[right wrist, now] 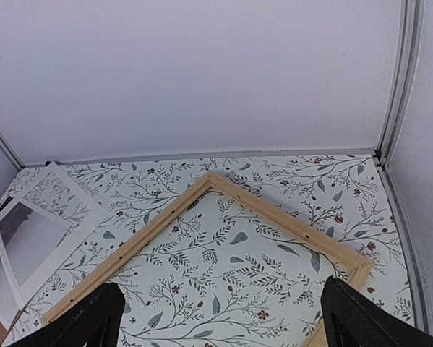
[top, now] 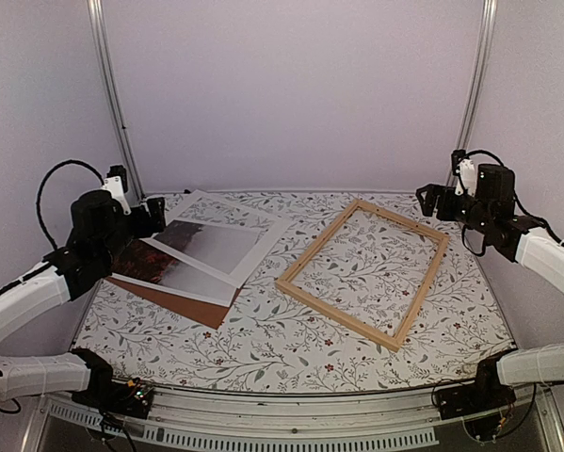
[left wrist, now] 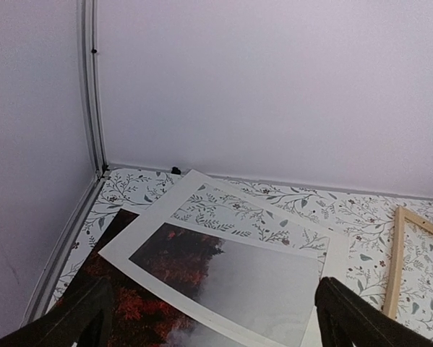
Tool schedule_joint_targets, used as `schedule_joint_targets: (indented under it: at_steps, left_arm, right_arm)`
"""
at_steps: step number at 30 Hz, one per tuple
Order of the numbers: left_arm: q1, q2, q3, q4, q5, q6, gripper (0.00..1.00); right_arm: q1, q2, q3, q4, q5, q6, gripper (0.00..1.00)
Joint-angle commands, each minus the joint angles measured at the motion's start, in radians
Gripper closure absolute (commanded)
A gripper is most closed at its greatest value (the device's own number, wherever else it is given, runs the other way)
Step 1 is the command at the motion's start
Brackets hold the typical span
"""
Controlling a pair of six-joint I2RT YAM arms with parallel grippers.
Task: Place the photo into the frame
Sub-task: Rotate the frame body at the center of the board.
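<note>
The photo (top: 183,275), dark red-brown fading to grey-white, lies at the table's left, partly under a white mat (top: 263,235) with a cut-out window. It shows through that window in the left wrist view (left wrist: 245,271). The light wood frame (top: 336,314) lies flat and empty at centre-right, and fills the right wrist view (right wrist: 288,220). My left gripper (top: 154,215) is open and empty, hovering over the photo's left end. My right gripper (top: 430,201) is open and empty, above the frame's far right corner.
A brown backing board (top: 187,309) lies under the photo, sticking out toward the near side. The table carries a floral cloth (top: 263,353). White walls and metal posts (top: 112,104) close in the back and sides.
</note>
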Motion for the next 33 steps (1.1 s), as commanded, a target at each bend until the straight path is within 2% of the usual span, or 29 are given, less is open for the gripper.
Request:
schedule_joint_targets:
  at_steps: [1, 8, 14, 20, 27, 33]
  left_arm:
    - [-0.013, 0.012, -0.024, 0.032, 0.028, -0.033, 0.0]
    - [-0.014, 0.018, -0.039, 0.029, 0.044, -0.046, 0.0]
    - [-0.015, 0.052, -0.013, -0.008, 0.063, -0.07, 0.0]
    - [-0.017, 0.097, -0.004, -0.022, 0.106, -0.109, 0.0]
    - [-0.019, 0.117, -0.003, -0.015, 0.137, -0.131, 0.0]
    - [-0.018, 0.13, 0.001, -0.008, 0.148, -0.13, 0.0]
  right_arm:
    - [0.008, 0.017, 0.023, -0.039, 0.107, 0.051, 0.01]
    - [0.0, 0.12, 0.022, -0.108, 0.2, 0.119, 0.01]
    - [-0.11, 0.228, -0.031, -0.072, 0.06, 0.19, 0.01]
    - [-0.146, 0.379, -0.024, -0.057, 0.036, 0.208, 0.02]
    - [-0.172, 0.514, 0.005, -0.034, 0.019, 0.193, 0.08]
    - [-0.199, 0.597, 0.034, -0.039, 0.036, 0.168, 0.23]
